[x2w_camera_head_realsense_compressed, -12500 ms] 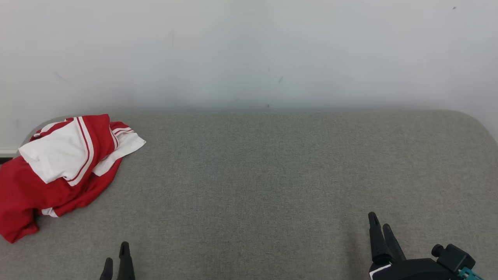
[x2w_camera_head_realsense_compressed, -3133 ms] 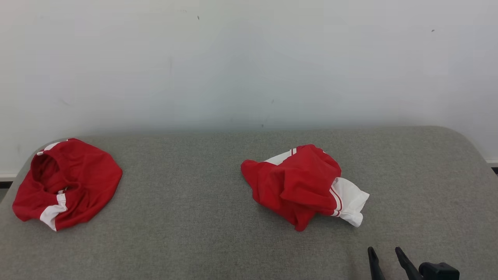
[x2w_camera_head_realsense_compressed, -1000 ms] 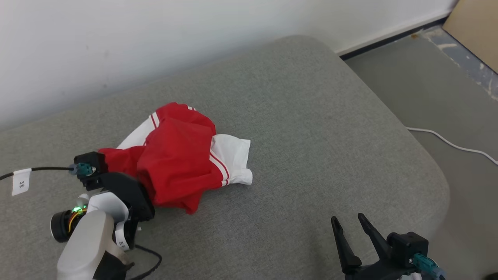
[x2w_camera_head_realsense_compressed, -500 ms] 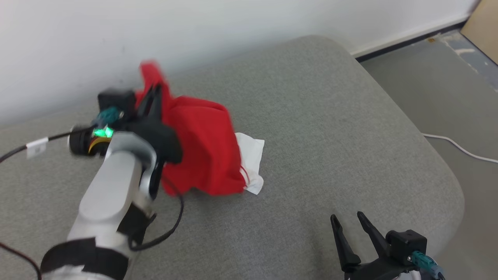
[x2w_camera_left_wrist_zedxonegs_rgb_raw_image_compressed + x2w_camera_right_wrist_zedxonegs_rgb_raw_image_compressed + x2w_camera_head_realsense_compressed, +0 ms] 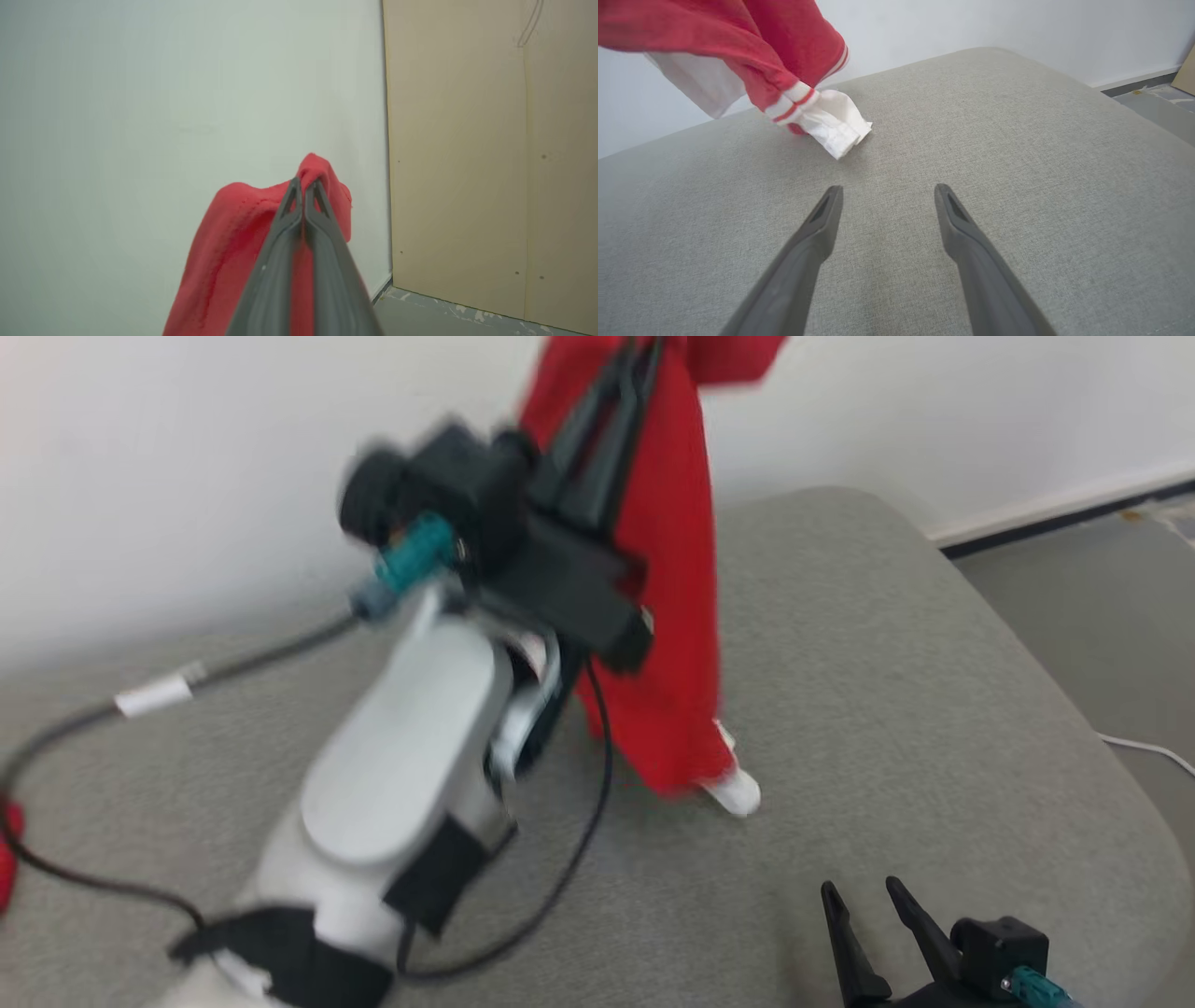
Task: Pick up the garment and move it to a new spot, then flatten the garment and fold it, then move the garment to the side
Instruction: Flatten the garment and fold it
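**Garment [image 5: 672, 616] hangs from the left gripper [image 5: 303, 184]**

The left gripper is high up, pinched tight on the top of the red and white garment. The garment hangs down long and thin. Its white end [image 5: 836, 126] touches the gray tabletop [image 5: 887, 663], closer to the back edge. The right gripper [image 5: 887, 188] is low over the right side of the tabletop. Its two fingers are wide apart and hold nothing.

The red fabric garment [image 5: 681, 616] with white, red-striped trim hangs lengthwise in a narrow, bunched column. Its top fold is pinched in the left gripper [image 5: 304, 184], and its white lower end seems just to touch the grey upholstered table [image 5: 1017, 163].
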